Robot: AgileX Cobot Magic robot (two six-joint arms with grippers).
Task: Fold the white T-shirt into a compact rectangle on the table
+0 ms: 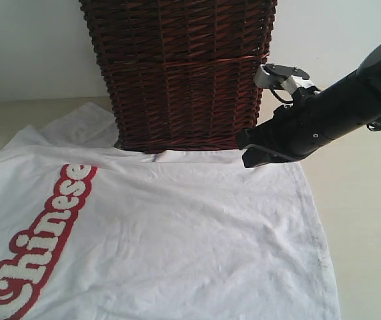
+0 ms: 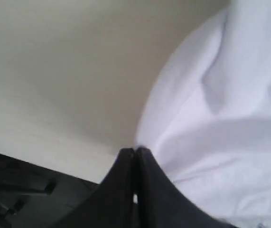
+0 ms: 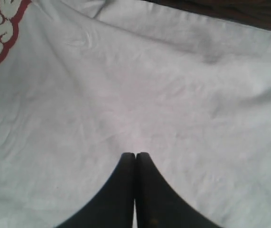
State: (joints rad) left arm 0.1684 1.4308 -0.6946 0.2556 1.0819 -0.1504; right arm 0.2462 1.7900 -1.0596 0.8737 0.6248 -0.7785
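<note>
The left gripper (image 2: 135, 151) is clamped shut with its tips at the edge of the white T-shirt (image 2: 220, 118); I cannot tell if cloth is pinched. The right gripper (image 3: 135, 154) is closed too, empty, above the shirt, which lies spread and lightly wrinkled on the table (image 1: 370, 220) before a wicker basket (image 1: 183, 73).

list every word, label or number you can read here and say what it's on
"Chinese": fuzzy white lettering outlined in red, across the white T-shirt.
Right wrist view: only a cropped scrap of that lettering shows, too little to read.
Wicker basket: no text on it.
</note>
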